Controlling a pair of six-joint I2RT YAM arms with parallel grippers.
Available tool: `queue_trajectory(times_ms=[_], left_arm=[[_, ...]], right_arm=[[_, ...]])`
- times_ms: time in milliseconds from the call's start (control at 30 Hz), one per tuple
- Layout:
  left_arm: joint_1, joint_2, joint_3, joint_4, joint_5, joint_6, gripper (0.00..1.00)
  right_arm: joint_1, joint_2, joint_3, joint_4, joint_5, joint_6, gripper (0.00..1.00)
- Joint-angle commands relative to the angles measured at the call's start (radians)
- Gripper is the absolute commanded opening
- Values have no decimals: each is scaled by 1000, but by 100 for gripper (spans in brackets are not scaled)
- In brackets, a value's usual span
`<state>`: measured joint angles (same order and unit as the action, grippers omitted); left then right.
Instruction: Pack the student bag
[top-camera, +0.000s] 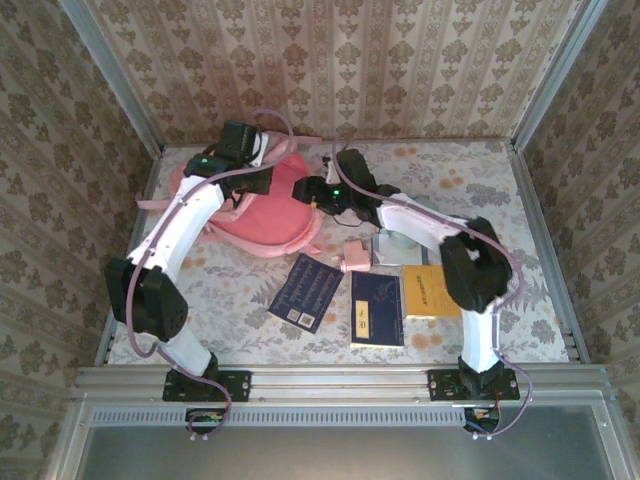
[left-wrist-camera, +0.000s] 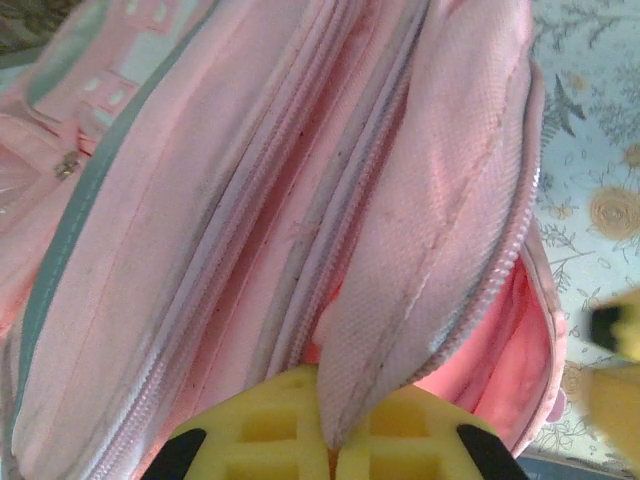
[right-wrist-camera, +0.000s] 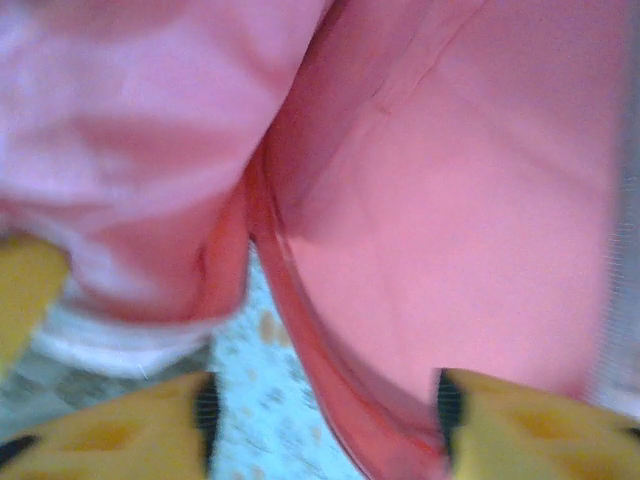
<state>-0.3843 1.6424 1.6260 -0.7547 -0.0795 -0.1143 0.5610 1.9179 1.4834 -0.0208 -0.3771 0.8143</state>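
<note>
student bag (top-camera: 265, 215): pink, slumped on the floral table (top-camera: 500, 190), far-left part, close to the back wall. zip lines and a paler panel visible from the left wrist; main opening gaping at the right side, darker pink lining inside.

left gripper (left-wrist-camera: 328, 425): clamped tight on a fold of the bag's fabric beside that opening, yellow fingers (left-wrist-camera: 255, 425) pressed together on it.

right gripper (right-wrist-camera: 320, 415): at the bag's right edge, jaws spread wide, nothing pinched. pink seam or strap running down between the fingers (right-wrist-camera: 120, 430), possibly brushing the right one; too blurred to say.

right of the bag, toward the near edge: dark blue booklet (top-camera: 308, 290) lying askew, small pink object (top-camera: 355, 258) behind it, second dark blue book (top-camera: 376, 308), yellow book (top-camera: 430, 290) just beside that.
</note>
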Motion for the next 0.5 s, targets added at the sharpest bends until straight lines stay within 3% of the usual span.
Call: queue_trajectory(times_ms=[0, 100, 233, 267, 367, 467], left_arm=[[14, -104, 71, 4, -44, -43, 0], [25, -130, 91, 2, -96, -59, 0], [58, -160, 93, 22, -132, -94, 0], [68, -169, 88, 35, -135, -108, 0], [98, -177, 92, 45, -134, -144, 0], [111, -191, 92, 61, -126, -170, 0]], right_arm=[[-1, -183, -101, -209, 245, -245, 79], [7, -244, -143, -334, 380, -346, 87], [49, -279, -191, -466, 557, -421, 90], [59, -291, -219, -465, 588, -420, 99], [45, -340, -309, -439, 693, -319, 100], [-23, -382, -412, -330, 503, -350, 100]])
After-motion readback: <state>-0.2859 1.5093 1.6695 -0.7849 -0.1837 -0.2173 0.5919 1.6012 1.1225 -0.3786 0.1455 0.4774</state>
